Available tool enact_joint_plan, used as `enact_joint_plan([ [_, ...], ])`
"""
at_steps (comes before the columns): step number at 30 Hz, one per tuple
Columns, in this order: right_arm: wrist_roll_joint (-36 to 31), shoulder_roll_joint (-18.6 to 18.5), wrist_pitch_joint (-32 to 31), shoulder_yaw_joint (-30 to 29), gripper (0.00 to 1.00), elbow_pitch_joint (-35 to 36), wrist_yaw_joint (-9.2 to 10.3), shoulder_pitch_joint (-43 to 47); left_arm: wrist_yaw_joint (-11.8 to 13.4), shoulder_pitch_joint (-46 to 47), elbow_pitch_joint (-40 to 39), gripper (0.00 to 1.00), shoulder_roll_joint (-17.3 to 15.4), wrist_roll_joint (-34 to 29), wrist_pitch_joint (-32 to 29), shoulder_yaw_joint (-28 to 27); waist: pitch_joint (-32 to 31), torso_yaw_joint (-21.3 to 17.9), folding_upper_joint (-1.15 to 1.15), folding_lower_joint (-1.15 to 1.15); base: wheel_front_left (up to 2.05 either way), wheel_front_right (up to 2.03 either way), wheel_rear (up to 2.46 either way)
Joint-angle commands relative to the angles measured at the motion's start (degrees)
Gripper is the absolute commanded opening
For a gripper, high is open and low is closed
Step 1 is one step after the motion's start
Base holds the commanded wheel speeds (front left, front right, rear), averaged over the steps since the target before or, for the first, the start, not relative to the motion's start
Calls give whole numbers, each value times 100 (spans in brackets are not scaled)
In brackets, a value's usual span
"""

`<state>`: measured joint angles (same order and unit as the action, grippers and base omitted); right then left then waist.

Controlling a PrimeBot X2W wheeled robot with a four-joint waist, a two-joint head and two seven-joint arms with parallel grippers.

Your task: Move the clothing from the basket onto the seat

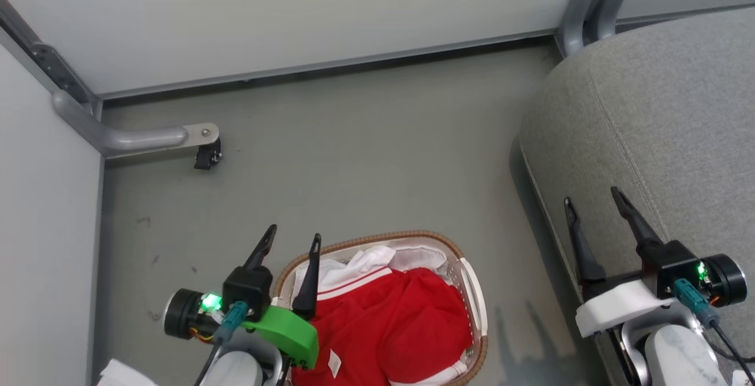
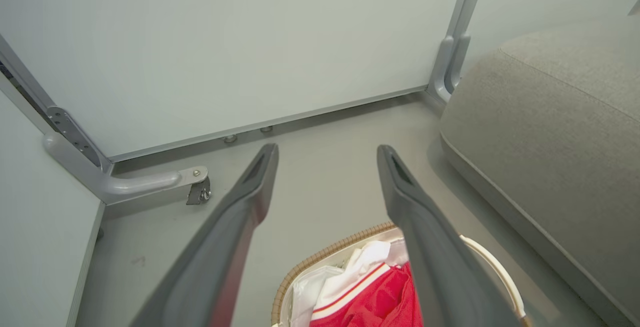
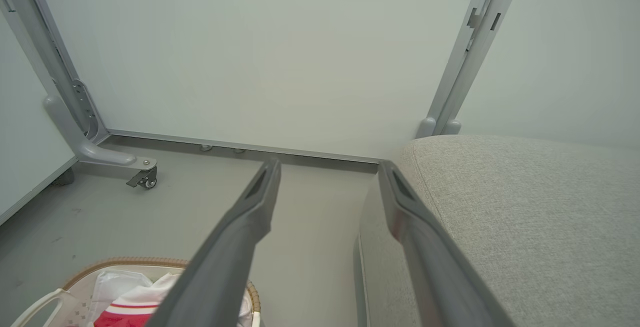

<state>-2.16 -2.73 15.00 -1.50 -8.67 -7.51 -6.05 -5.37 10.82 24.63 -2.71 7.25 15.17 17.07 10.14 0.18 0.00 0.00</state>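
Left gripper (image 1: 295, 232) spread; clothing (image 1: 395, 315) beside jaws in basket (image 1: 377, 237) (seemingly untouched); right gripper (image 1: 591, 195) spread over seat (image 1: 649, 108) edge.

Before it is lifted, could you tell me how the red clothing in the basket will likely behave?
The clothing lies crumpled, so it will probably hang limp. It looks thin, likely light. Heaped in the basket, pieces may drag along together.
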Motion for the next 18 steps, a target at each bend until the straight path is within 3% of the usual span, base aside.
enact_joint_plan([
  [1, 6, -28, 28, -35, 100, 50, 4, -161, -53, 222, 168, 100, -33, -77, -3, 121, 642, -254, 0, 0, 0, 0, 0],
  [8, 106, -23, 28, -48, 100, 151, 5, -718, -207, 1144, 1783, 100, -35, -219, -2, 961, 1610, -653, 0, 0, 0, 0, 0],
  [18, 421, -22, 28, 208, 100, 341, 5, -1349, -214, 2336, 3307, 100, -144, 70, -2, 2318, 2869, -1170, 0, 0, 0, 0, 0],
])
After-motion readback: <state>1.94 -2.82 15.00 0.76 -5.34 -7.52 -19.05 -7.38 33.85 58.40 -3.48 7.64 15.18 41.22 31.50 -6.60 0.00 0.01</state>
